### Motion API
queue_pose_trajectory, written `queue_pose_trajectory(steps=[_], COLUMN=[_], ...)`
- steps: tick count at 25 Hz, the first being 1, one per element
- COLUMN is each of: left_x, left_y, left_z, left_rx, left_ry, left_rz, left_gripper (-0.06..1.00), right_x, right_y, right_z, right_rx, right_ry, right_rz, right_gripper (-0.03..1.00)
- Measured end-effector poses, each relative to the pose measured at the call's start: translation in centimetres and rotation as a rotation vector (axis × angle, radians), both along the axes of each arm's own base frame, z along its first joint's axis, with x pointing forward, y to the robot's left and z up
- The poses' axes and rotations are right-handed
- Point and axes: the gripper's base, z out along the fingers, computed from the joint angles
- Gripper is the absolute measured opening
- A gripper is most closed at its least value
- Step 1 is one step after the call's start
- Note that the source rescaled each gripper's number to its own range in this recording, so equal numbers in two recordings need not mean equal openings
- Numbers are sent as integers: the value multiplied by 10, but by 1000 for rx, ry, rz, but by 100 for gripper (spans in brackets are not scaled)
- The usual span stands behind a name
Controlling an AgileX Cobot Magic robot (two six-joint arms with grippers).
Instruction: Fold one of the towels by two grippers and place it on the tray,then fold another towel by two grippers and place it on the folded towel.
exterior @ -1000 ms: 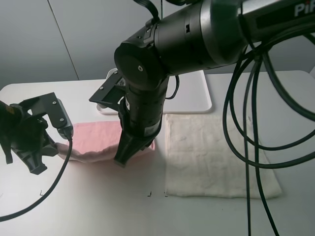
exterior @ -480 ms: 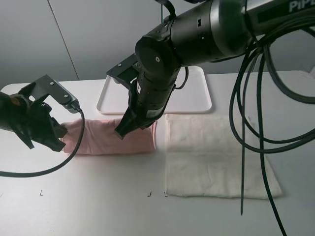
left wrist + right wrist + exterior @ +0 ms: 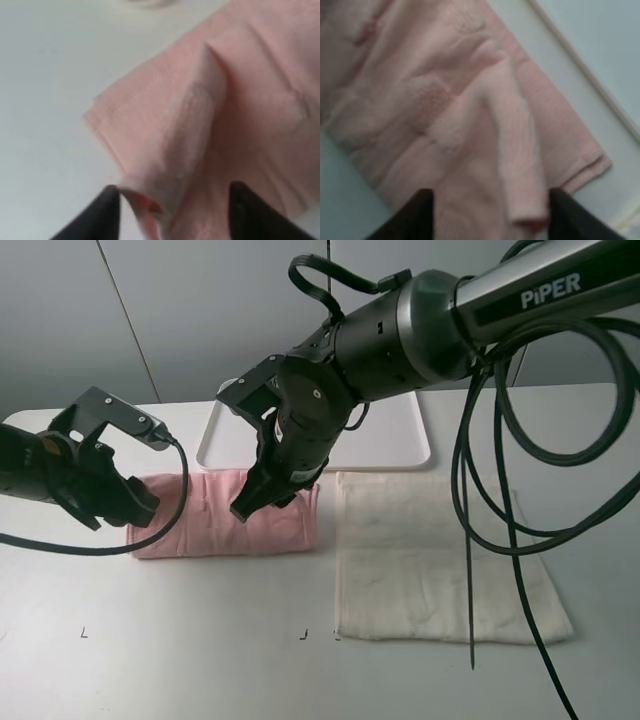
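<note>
On the white table [image 3: 200, 640], just in front of the tray [image 3: 395, 435], the pale pink towel [image 3: 225, 530] is seen lying folded into a long band, with the left gripper [image 3: 138, 510] set over one short end and the right gripper [image 3: 244, 510] over the band nearer the other end. In both wrist views the black fingers [image 3: 107, 212] are shown spread apart, and a pinched-up ridge of pink terry [image 3: 512, 150] is left standing loose between them; nothing is clamped. The cream towel [image 3: 430, 560] is spread flat beside the pink one, their edges close but apart. Of the tray, only part is visible behind the right arm, and nothing is seen lying on that part.

The first fold is judged done, with the transfer to the tray not yet made. Trouble could be caused by those raised ridges: if the fingers are lifted at an angle, the pile may be caught and the upper layer dragged open. Should only the top layer be taken in a fresh grip, the band would be unfolded in the air. A black cable [image 3: 470, 580] is seen hanging over the cream towel, and that cloth could be rumpled if the cable is swept across it.
</note>
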Motion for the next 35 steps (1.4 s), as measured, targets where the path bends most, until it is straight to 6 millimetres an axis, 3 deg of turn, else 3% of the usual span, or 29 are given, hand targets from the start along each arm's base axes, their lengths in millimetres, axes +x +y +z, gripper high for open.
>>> queue_pose_trajectory(steps=[1,2,4,8,16,29,35], left_x=[1,1,0,0,33,60,63], left_y=[0,0,0,5,32,35,35], left_z=[1,1,0,-1,4,-50,-56], left_rx=[-2,-4,-4,-35,-112,-20,-15], left_ry=[-4,-3,11,81,346,548,569], left_rz=[2,4,6,80,384,458,483], left_gripper=[91,95,98,98,98,98,98], right_x=[0,0,1,0,19,18,19], right_y=[1,1,1,-3,-21,-23,-24], right_z=[0,0,1,2,15,17,17], right_rx=[13,23,32,-11,42,40,39], right_ry=[2,5,16,61,265,315,314], right_rz=[-18,-35,-66,-105,-245,-217,-214], right_gripper=[82,91,98,100,100,100,100])
